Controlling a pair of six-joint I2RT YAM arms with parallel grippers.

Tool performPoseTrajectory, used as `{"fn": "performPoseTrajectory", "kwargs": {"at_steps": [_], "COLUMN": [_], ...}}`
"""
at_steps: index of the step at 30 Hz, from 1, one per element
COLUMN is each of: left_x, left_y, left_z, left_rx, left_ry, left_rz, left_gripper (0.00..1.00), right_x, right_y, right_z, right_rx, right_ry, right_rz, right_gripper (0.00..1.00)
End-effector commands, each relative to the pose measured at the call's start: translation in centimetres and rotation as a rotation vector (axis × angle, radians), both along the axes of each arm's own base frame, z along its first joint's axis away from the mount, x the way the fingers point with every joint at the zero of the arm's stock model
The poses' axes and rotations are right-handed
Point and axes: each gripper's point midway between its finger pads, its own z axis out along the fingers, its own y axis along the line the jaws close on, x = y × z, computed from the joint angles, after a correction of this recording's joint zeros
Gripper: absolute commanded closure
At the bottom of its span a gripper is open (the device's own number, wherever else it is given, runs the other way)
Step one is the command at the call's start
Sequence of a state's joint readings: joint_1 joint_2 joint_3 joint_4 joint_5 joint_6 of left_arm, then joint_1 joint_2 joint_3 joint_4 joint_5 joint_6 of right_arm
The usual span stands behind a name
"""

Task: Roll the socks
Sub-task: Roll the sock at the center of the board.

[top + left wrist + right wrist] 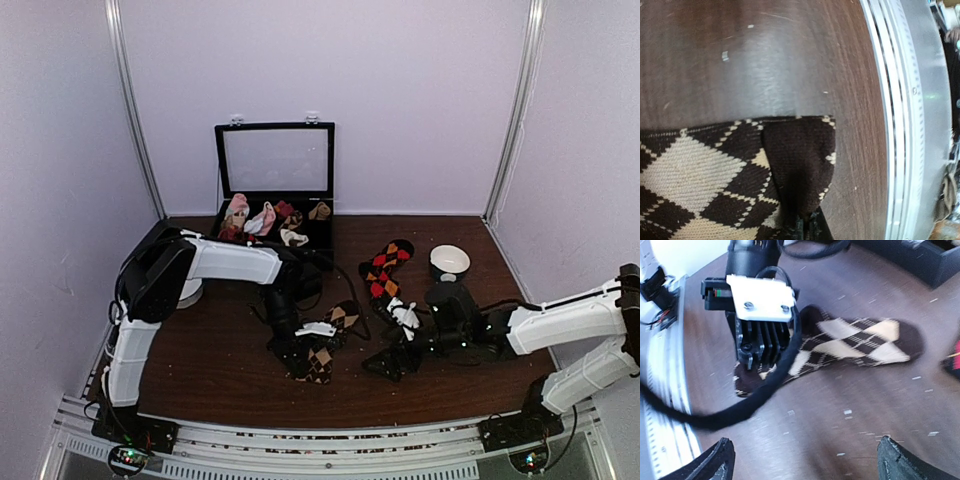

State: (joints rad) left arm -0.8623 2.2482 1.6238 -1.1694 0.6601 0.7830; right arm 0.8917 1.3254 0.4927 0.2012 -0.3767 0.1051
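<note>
The tan argyle sock (pixel 855 342) lies flat on the table (pixel 200 350), in the near middle, and its length runs from near to far, a little toward the right. It is a soft and light knit. I expect it to bend and bunch at any touch, to slip not much on the wood, and it cannot break. For rolling, I judge the best place to take hold is one end, right at the edge of the cloth, so that this end can be turned over onto the rest. A grip in the middle would only lift a hump.

The left gripper (pixel 751 360) stands on the near end of this sock, fingers pointing down. In the left wrist view the dark end of the sock is folded over the diamond pattern and narrows toward the fingers, so I read the jaws as closed on a pinch of that end. The pads themselves I cannot see clearly.

The right gripper (pixel 392 362) hovers low, just to the right of the same sock. Its fingers (pixel 715 465) stand wide apart at the two lower corners of its own view, and they hold nothing and touch nothing that I can see.

The red argyle sock (pixel 385 270) lies farther back and to the right, apart from both grippers. A white bowl (pixel 450 262) is to the right of it, and a black case (pixel 275 160) with its lid up, holding other sock bundles, stands at the far side.
</note>
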Motion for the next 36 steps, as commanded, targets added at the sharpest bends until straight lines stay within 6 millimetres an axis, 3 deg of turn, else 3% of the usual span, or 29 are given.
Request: {"fn": "performPoseTrajectory", "kwargs": {"at_steps": [1,5,7,11,15,18,23,30,36], "left_x": [1.0,1.8,2.0,2.0,2.3,2.9,3.2,3.1,3.1], "left_y": [0.0,0.0,0.0,0.1,0.5,0.7,0.7,0.9,0.7], "left_z": [0.5,-0.3,-0.6,-1.0,-1.8,-2.6,-3.2,-3.5,-3.2], "left_rx": [0.033,0.065,0.079,0.102,0.150,0.185,0.210,0.220,0.202], "left_ry": [0.118,0.140,0.139,0.143,0.133,0.103,0.094,0.093,0.096], "left_rz": [0.108,0.156,0.161,0.165,0.179,0.200,0.220,0.216,0.209], "left_gripper": [1.00,1.00,1.00,1.00,1.00,1.00,1.00,1.00,1.00], "right_x": [3.3,4.9,5.4,1.0,-2.2,-3.4,-4.3,-3.9,-3.4], "right_y": [-3.0,-6.1,-6.6,-1.4,1.5,3.6,7.8,12.8,13.3], "right_z": [2.2,5.0,6.1,5.6,4.0,3.7,2.4,1.0,-1.7], "right_rx": [-0.050,0.075,0.148,0.092,-0.046,-0.073,-0.148,-0.153,-0.190], "right_ry": [-0.221,-0.253,-0.252,-0.369,-0.554,-0.632,-0.705,-0.706,-0.664], "right_rz": [-0.217,-0.463,-0.524,-0.101,0.122,0.211,0.364,0.490,0.537], "right_gripper": [0.00,0.00,0.00,0.00,0.08,0.20,0.47,0.55,0.62]}}
